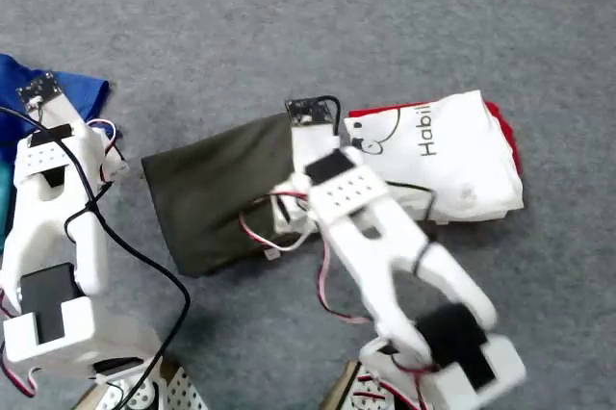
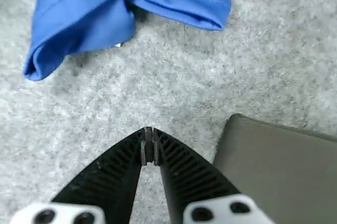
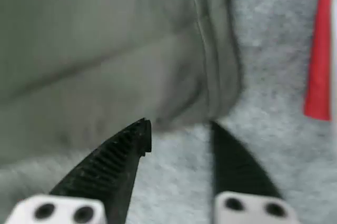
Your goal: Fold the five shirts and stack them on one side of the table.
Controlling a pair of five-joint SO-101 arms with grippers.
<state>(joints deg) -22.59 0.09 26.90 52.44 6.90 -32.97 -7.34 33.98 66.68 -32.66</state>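
high view: the grey felt-covered table (image 1: 289,35) has a wide bare band along its far side and more bare ground near the front right corner. a crumpled blue shirt (image 1: 82,92) made of smooth fabric lies at the left edge of the table. a folded olive-green shirt (image 1: 217,189) lies flat in the middle, turned at a slant, with straight edges and one corner pointing toward the left arm (image 1: 53,217). just beside it on the right sits a folded white shirt (image 1: 452,155), stacked on a red shirt (image 1: 505,131) whose edge peeks out along the far and right sides.

the left arm stretches along the left side toward the blue shirt. the right arm (image 1: 385,246) reaches from the front centre, its wrist over the gap where the olive-green and white shirts meet.

in the left wrist view the left gripper (image 2: 148,153) is clenched, tips touching, with nothing between them, over bare felt between the blue shirt (image 2: 105,8) and the olive-green shirt's corner (image 2: 279,166).

in the right wrist view the right gripper (image 3: 179,134) is spread apart and holds nothing. it is at the hemmed edge of the olive-green shirt (image 3: 105,50), and a strip of table separates that hem from the red shirt (image 3: 318,66).

the white shirt carries dark lettering and a line drawing.
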